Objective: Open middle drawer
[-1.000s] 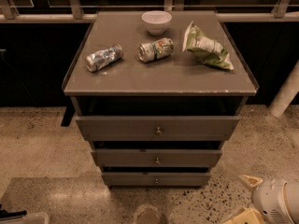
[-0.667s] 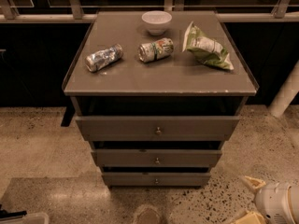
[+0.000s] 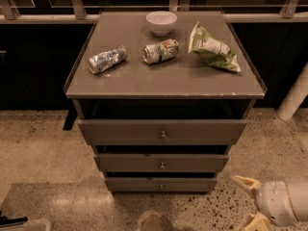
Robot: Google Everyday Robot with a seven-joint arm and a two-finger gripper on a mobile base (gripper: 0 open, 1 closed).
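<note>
The middle drawer (image 3: 126, 162) is the mid-sized of three grey-brown drawer fronts in the cabinet, with a small round metal knob (image 3: 162, 165) at its centre. It looks pushed in, set back under the wider top drawer (image 3: 120, 130). The narrowest bottom drawer (image 3: 134, 184) sits below it. My gripper (image 3: 244, 201) is at the lower right, low over the floor, to the right of and below the drawers. Its two cream fingers (image 3: 242, 182) stand apart, open and empty, pointing left toward the cabinet.
On the cabinet top (image 3: 144, 81) lie a white bowl (image 3: 161, 22), two crushed cans (image 3: 107, 59) (image 3: 160, 51) and a green chip bag (image 3: 211, 49). A pale railing runs behind. A white post (image 3: 294, 100) stands at the right. The floor is speckled stone.
My gripper has shifted slightly left and down toward the cabinet. The drawers and the things on top have not moved.
</note>
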